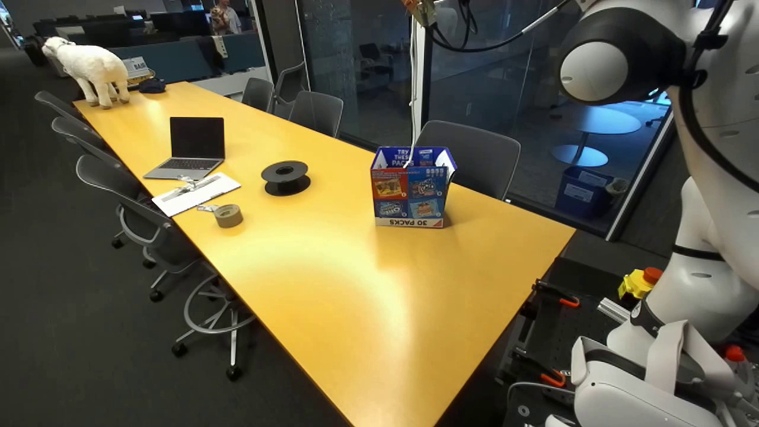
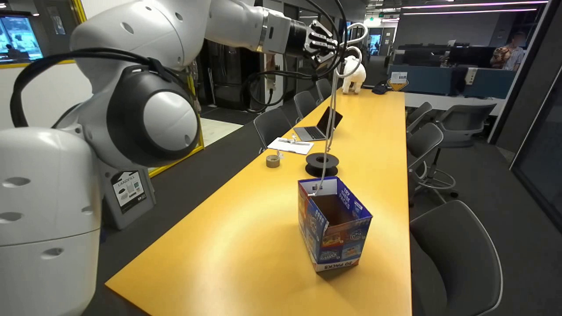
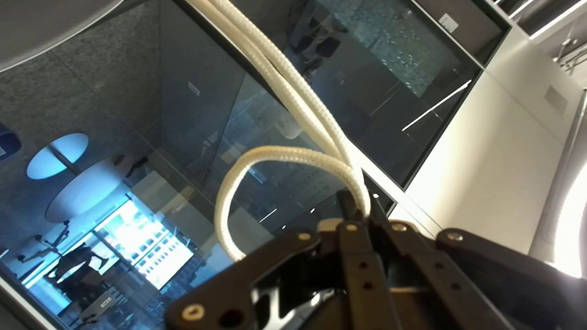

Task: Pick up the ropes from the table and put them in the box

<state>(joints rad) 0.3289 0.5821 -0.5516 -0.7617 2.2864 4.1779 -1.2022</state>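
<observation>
In the wrist view my gripper (image 3: 361,207) is shut on the ropes (image 3: 284,153), whitish cords that curl in a loop beside the fingers and run off as two strands. High above the table, in an exterior view, the gripper (image 2: 337,47) holds the ropes (image 2: 328,131), which dangle downward with loops at the top. A long strand reaches down to the opening of the box (image 2: 342,248), its lower end by the rim. The box (image 1: 409,196), blue with printed red and white sides, stands upright on the table with its top uncovered.
On the yellow table (image 1: 332,284) lie a black spool (image 1: 286,178), a tape roll (image 1: 228,216), a clipboard (image 1: 207,193) and an opened laptop (image 1: 197,137). A grey chair (image 1: 474,151) stands close behind the box. Black cables (image 2: 281,74) loop below the arm.
</observation>
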